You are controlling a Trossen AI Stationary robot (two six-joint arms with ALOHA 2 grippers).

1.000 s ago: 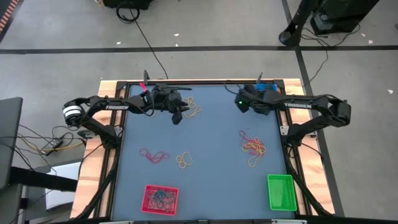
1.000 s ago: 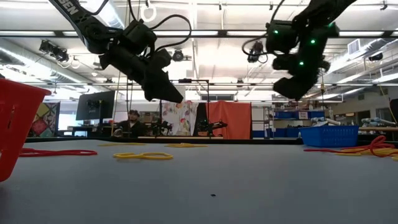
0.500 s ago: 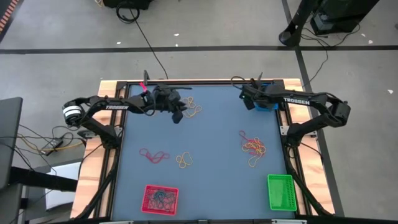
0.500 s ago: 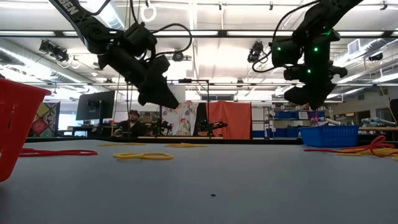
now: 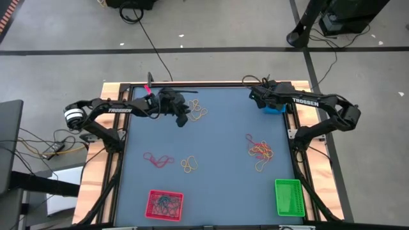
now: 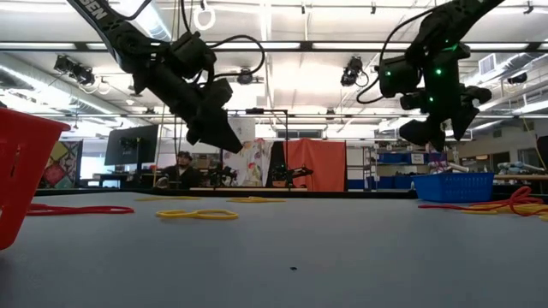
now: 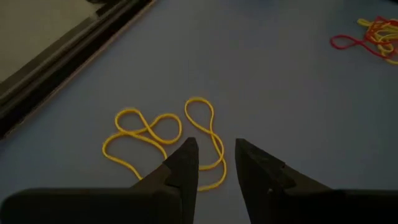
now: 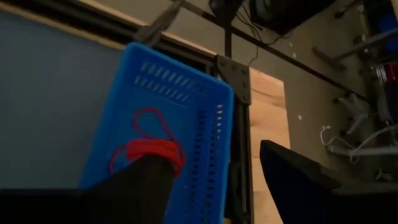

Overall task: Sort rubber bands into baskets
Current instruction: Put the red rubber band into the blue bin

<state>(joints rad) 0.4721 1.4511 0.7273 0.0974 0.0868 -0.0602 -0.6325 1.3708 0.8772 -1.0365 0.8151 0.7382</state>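
Above the blue basket (image 5: 276,107) at the table's far right corner, my right gripper (image 8: 214,180) hovers with its fingers wide open. A red rubber band (image 8: 149,144) lies in that basket, bunched up close to one fingertip. My left gripper (image 7: 214,155) hangs open, clear of the table, over a few yellow rubber bands (image 7: 158,134) near the far edge, and one loop passes below the gap between its fingers. The red basket (image 5: 165,204) and the green basket (image 5: 288,196) stand along the near edge. My right gripper has one finger (image 8: 146,186) right at the bunched part of the red band (image 8: 155,149). I cannot tell whether the two touch. The band's loop (image 8: 148,121) rests on the basket's floor.
Loose bands lie on the blue mat: a pink-red string (image 5: 158,160), a yellow pair (image 5: 190,165) and a mixed red and yellow pile (image 5: 261,150). The red basket holds several bands. Black frame rails and wooden boards edge the table.
My right gripper has gone toward the table's right edge until it hangs over the blue basket. Its fingers have opened wide there.
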